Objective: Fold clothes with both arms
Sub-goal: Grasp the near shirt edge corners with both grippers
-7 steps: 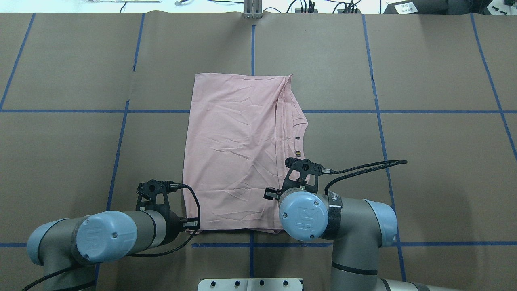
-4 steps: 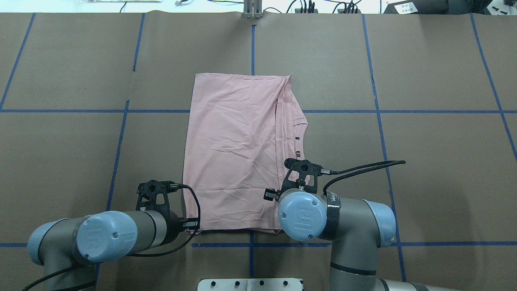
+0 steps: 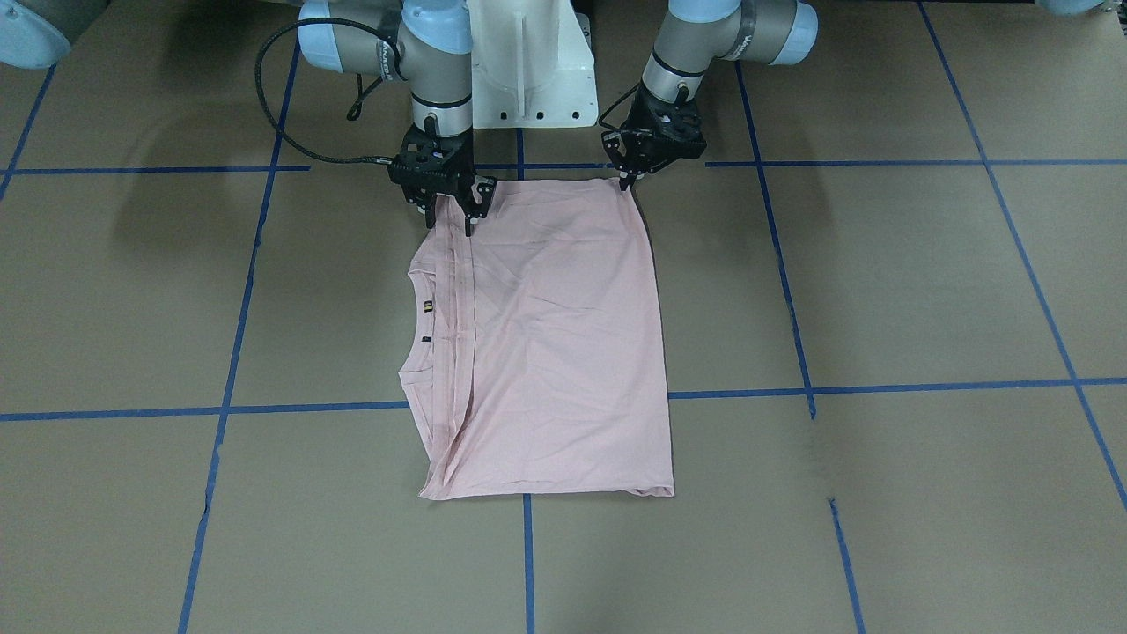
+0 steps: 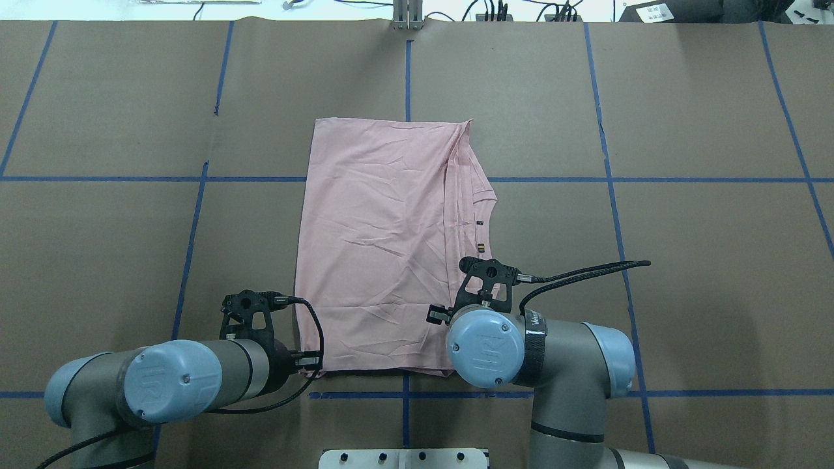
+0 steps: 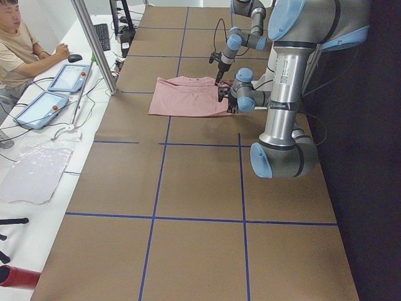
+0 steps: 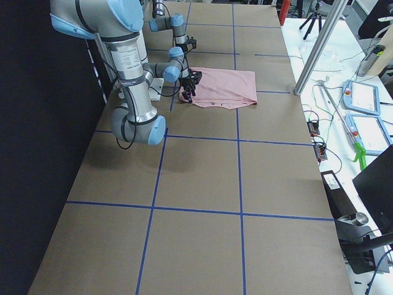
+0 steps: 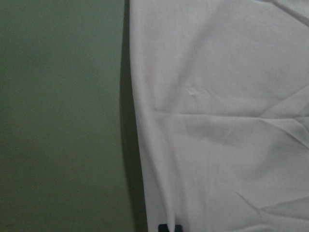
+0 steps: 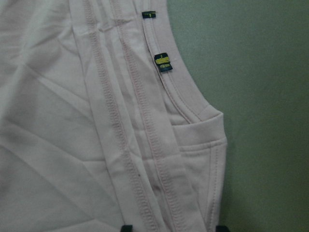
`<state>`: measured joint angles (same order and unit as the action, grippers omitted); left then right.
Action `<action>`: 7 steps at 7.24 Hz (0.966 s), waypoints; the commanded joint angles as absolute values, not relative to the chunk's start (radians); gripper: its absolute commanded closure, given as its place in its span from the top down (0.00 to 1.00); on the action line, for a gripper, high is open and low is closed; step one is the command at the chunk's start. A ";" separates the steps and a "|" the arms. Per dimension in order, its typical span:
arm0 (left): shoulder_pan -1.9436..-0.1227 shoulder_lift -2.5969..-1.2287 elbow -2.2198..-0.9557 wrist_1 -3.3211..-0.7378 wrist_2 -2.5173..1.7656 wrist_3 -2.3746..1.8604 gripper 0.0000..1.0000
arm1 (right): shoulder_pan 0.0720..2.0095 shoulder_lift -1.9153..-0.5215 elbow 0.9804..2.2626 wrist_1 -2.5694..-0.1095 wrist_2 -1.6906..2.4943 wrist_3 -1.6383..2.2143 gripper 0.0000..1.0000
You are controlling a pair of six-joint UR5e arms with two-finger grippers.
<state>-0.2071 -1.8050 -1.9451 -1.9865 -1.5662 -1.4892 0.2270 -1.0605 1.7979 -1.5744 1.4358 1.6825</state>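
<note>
Front view: pink T-shirt (image 3: 546, 335) lies folded flat mid-table (image 3: 880, 264), collar toward this view's left. Right gripper (image 3: 449, 220) sits at the shirt's robot-side corner on the collar side, jaws apart. Left gripper (image 3: 636, 176) sits at the other robot-side corner, at the cloth edge; jaws closed.
Overhead: both wrists over the shirt's near edge.
Right wrist: two fingertips (image 8: 126, 227) spread across stitched folds, near the collar (image 8: 178, 92).
Left wrist: shirt edge, two dark tips close together.
</note>
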 commanded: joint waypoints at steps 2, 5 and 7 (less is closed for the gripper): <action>-0.207 -1.807 -1.944 -1.988 -1.566 -1.488 0.00 | 0.224 -1.060 1.796 -1.572 1.436 1.684 0.62; -0.207 -1.807 -1.941 -1.988 -1.568 -1.483 0.00 | 0.222 -1.058 1.812 -1.574 1.446 1.683 0.68; -0.207 -1.807 -1.936 -1.988 -1.566 -1.482 0.00 | 0.195 -1.058 1.839 -1.580 1.453 1.686 0.69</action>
<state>-0.2071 -1.8070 -1.9383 -1.9879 -1.5665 -1.4834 0.2115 -1.0585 1.8219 -1.5766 1.4490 1.6842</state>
